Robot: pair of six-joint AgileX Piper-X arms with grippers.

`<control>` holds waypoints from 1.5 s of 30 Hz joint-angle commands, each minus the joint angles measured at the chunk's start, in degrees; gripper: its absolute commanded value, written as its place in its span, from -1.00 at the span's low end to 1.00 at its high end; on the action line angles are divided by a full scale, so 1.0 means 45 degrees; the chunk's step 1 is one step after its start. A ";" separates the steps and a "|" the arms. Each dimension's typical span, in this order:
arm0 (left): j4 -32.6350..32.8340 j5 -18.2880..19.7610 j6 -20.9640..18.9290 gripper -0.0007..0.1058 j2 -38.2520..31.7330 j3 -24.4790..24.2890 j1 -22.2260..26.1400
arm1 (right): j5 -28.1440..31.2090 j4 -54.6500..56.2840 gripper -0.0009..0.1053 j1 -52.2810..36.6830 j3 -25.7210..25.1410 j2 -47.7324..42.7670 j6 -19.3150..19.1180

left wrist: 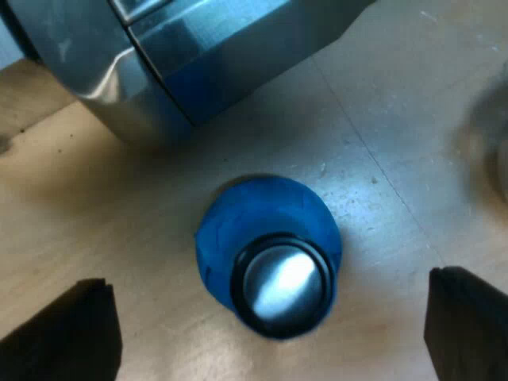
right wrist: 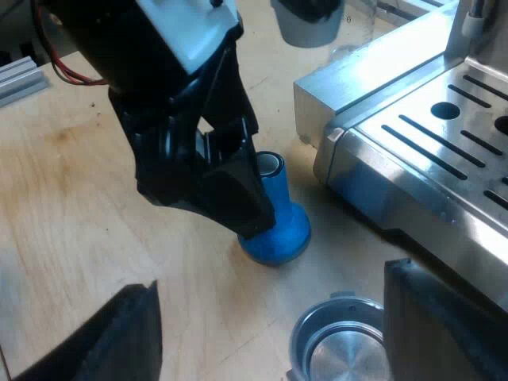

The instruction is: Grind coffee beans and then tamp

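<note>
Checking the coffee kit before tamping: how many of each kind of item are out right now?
Blue tamper: 1
Espresso machine: 1
Metal holder: 1
Clear glass, likely the measuring glass, past the machine's corner: 1
Total: 4

Pale wooden tabletop [left wrist: 397,159], grey metal rail [right wrist: 20,79]

Blocky matte-black fingers [left wrist: 67,333]; left hand [right wrist: 258,208] black and angular, with a white casing above.
</note>
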 commanded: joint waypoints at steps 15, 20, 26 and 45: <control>-0.0972 -0.0102 0.0179 0.50 0.1454 -0.0053 -0.0035 | -0.0131 -0.0204 0.16 0.0001 -0.0044 -0.0018 -0.0039; -0.1143 -0.0102 0.0254 0.50 0.1681 -0.0053 -0.0035 | -0.0131 -0.0204 0.16 0.0001 -0.0044 -0.0018 -0.0039; -0.1141 -0.0102 0.0254 0.43 0.1679 -0.0053 -0.0035 | -0.0131 -0.0204 0.16 0.0001 -0.0044 -0.0018 -0.0039; -0.0363 -0.0102 0.0501 -0.98 0.1679 -0.0053 -0.0035 | -0.0131 -0.0182 0.16 0.0001 -0.0044 -0.0018 -0.0039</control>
